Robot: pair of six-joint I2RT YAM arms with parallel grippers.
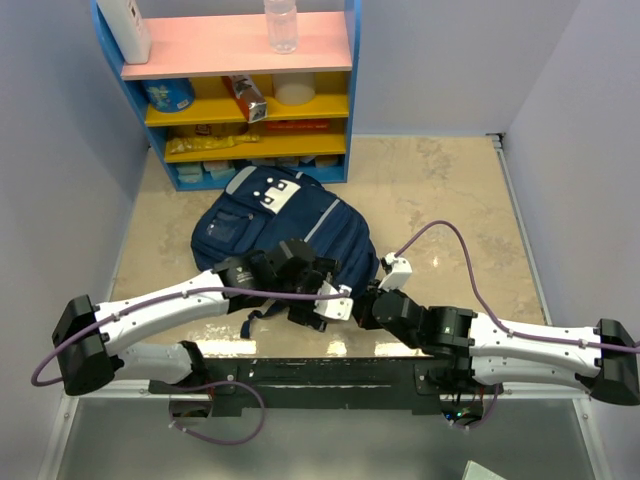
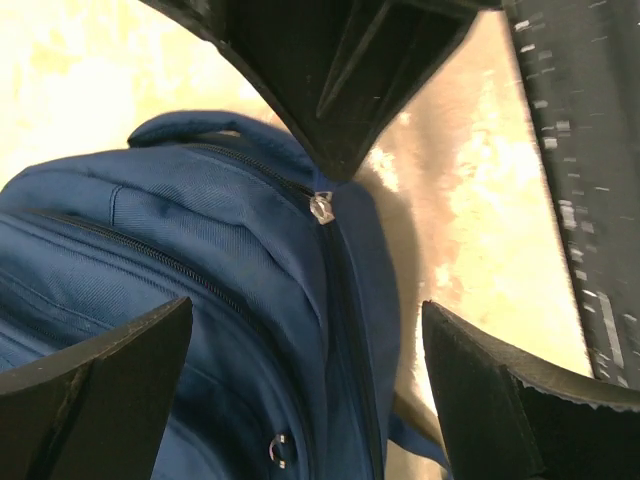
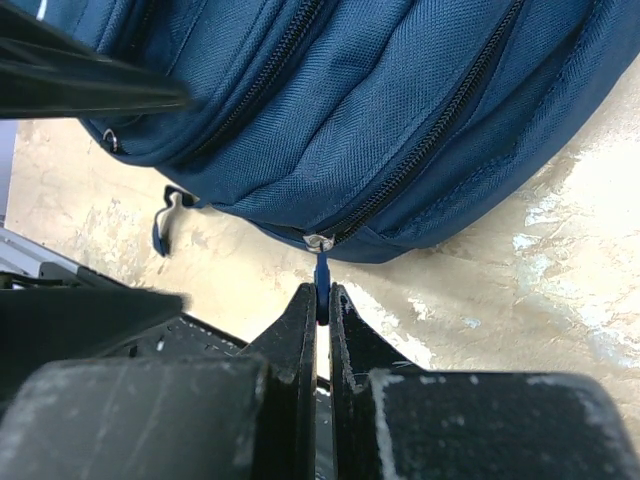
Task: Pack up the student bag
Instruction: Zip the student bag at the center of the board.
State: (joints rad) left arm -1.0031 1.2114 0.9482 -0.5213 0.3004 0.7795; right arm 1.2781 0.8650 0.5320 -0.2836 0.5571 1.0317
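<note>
A large navy blue fabric student bag [image 1: 262, 232] is laid flat, front side up, on the beige marbled surface [image 1: 450, 200]. A white square patch [image 1: 276, 192] with dark marks is seen at its far end, and thin light-grey stripes [image 1: 322, 222] are seen beside it. Closed-looking zips are run across the front. A metal slider [image 3: 318, 241] with a blue pull tab [image 3: 321, 275] is seen at the near edge, where a strap [image 1: 250, 322] is trailed out.
</note>
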